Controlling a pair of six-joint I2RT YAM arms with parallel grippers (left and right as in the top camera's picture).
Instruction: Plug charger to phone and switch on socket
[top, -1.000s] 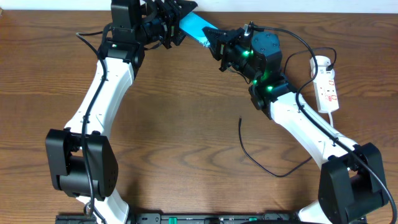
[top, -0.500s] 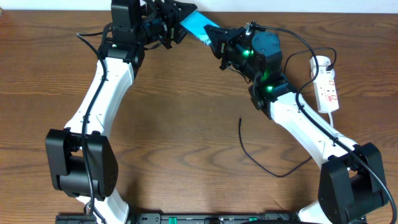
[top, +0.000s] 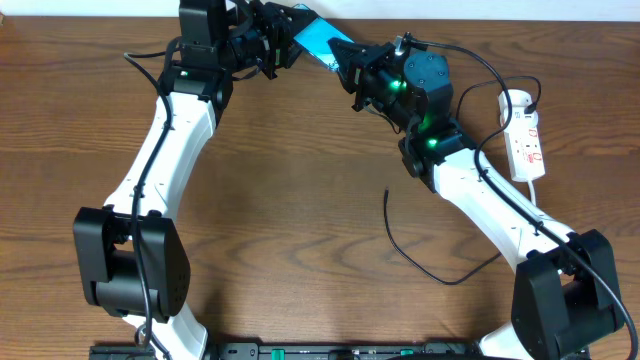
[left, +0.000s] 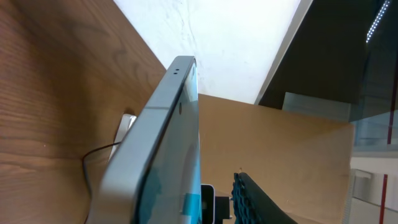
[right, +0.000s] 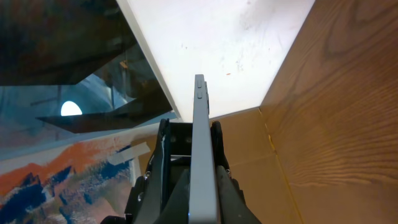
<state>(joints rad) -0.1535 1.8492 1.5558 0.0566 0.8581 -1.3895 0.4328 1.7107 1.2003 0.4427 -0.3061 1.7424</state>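
The phone (top: 323, 41), teal-blue screen up, is held in the air at the table's far edge, between both arms. My right gripper (top: 350, 66) is shut on its right end; in the right wrist view the phone's thin edge (right: 200, 118) stands clamped between my jaws (right: 204, 193). My left gripper (top: 289, 36) is at the phone's left end. In the left wrist view the phone (left: 165, 149) fills the left side, with a gap to the one visible finger (left: 252, 196). The charger cable (top: 420, 268) lies loose, its plug tip (top: 387, 192) free. The socket (top: 525, 138) lies at the right.
The power strip's white cord (top: 541, 178) runs down beside my right arm. The table's far edge and a white wall sit just behind the phone. Bare wood spreads across the middle and left of the table (top: 300, 200).
The phone has shifted slightly right and toward the far edge with my right gripper. My left gripper has stayed about where it was. The cable has not moved.
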